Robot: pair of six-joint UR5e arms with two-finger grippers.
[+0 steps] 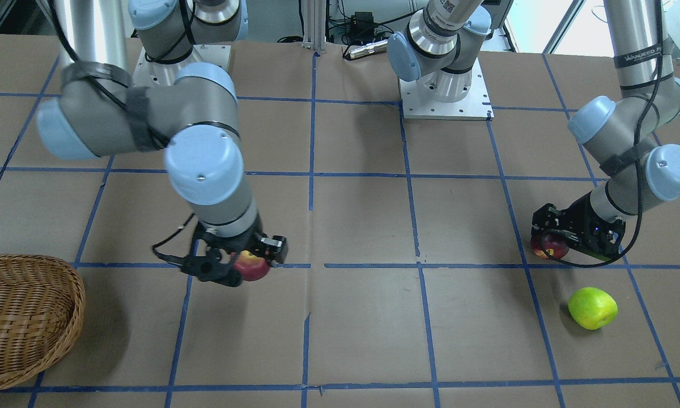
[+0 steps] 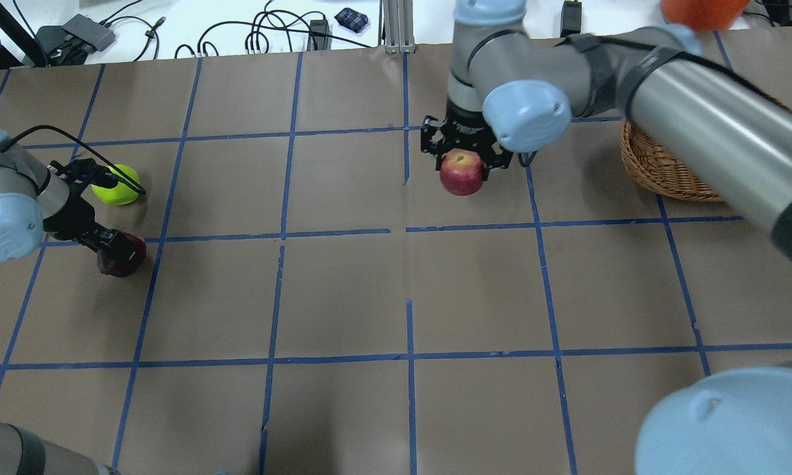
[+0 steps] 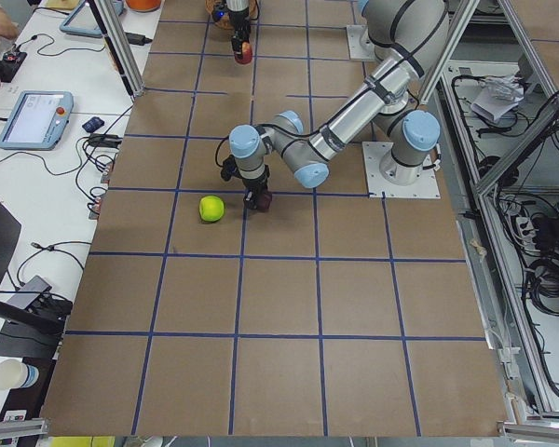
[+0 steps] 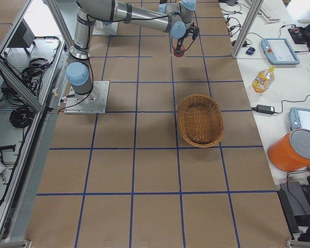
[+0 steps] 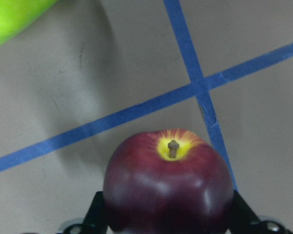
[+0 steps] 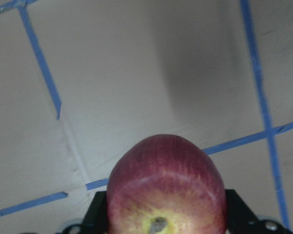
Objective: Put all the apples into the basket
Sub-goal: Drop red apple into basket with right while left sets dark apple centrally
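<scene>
Overhead exterior: the right hand is clamped on the red apple, well short of the basket. It should clear the rim before letting go. The left hand grips the maroon apple; that and the green apple lie far from the basket.

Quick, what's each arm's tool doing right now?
Left tool: closed on the dark maroon apple.
Right tool: closed on the red apple.
</scene>
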